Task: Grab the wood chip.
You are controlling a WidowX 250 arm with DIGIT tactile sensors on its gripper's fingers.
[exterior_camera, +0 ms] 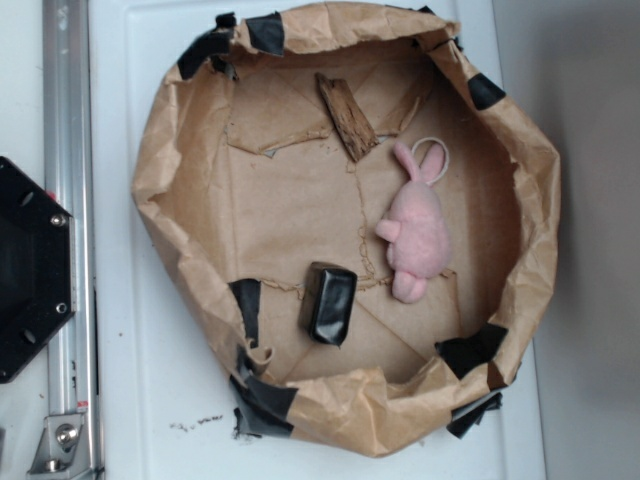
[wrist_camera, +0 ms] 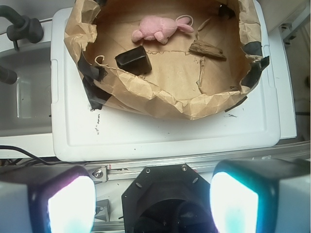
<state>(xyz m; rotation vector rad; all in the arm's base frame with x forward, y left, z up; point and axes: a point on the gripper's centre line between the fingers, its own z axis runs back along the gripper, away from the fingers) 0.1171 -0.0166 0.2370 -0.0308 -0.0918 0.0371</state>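
Inside the brown paper basin, toward its far rim, the wood chip lies flat on the creased floor, apart from the pink plush and well apart from the black block. My gripper sits wide, empty, back outside the basin. I judge the risks: a finger snagging the crumpled wall or torn paper strips, or pads skating off the thin chip.

You've got a paper basin sitting on a tray. Inside, in the exterior view: wood chip near the top wall, plush just below & right of it, block lower centre, left of the plush. Rail runs along the tray's left side, w/ the arm base beside it. In the wrist view the gripper hangs outside the basin, over the base.
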